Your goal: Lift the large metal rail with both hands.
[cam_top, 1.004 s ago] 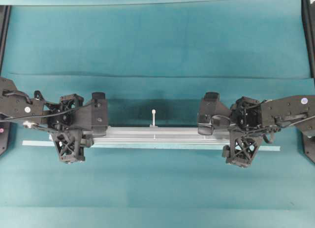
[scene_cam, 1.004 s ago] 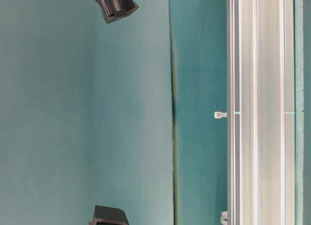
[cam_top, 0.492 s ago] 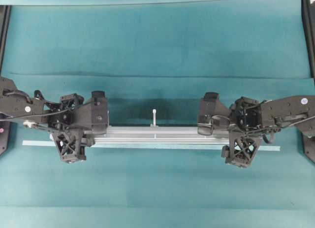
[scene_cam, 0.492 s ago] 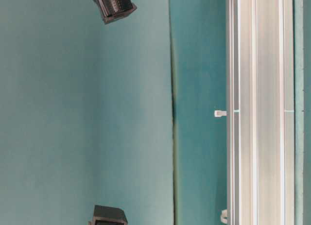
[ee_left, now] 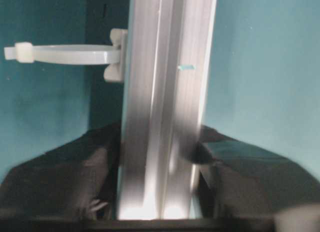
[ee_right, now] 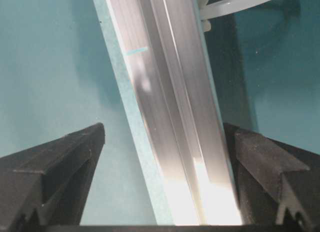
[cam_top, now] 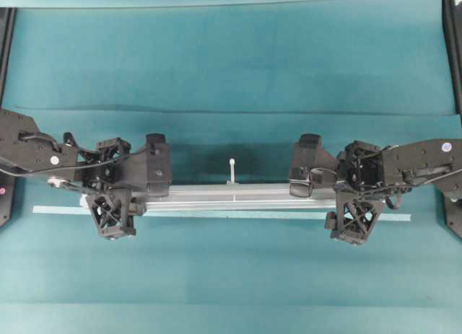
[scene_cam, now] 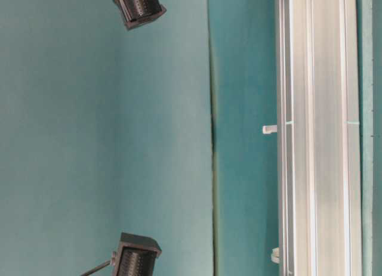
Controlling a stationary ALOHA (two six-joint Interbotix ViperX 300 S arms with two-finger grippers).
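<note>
Since a second ago, the left gripper (cam_top: pixel 133 193) has slid along the rail (cam_top: pixel 238 198) toward the middle, and the rail itself has shifted the same way, its upright zip-tie (cam_top: pixel 232 172) now sitting a little further right in the overhead view. The right gripper (cam_top: pixel 336 197) has not moved.

The rail lies lengthwise on the teal table (cam_top: pixel 231 60), with the thin pale strip (cam_top: pixel 58 210) just beside it on the near side. Each gripper straddles one end, so that the load would be shared and the long bar kept level when raised.

In the left wrist view the left fingers (ee_left: pixel 65 182) sit close on either side of the rail, but whether they press it or stand slightly off cannot be told. In the right wrist view the right fingers (ee_right: pixel 55 167) are spread wide: one stands well clear of the rail, the other just beside its edge. By that, the right side has no hold yet, so the lift looks not to have begun.
</note>
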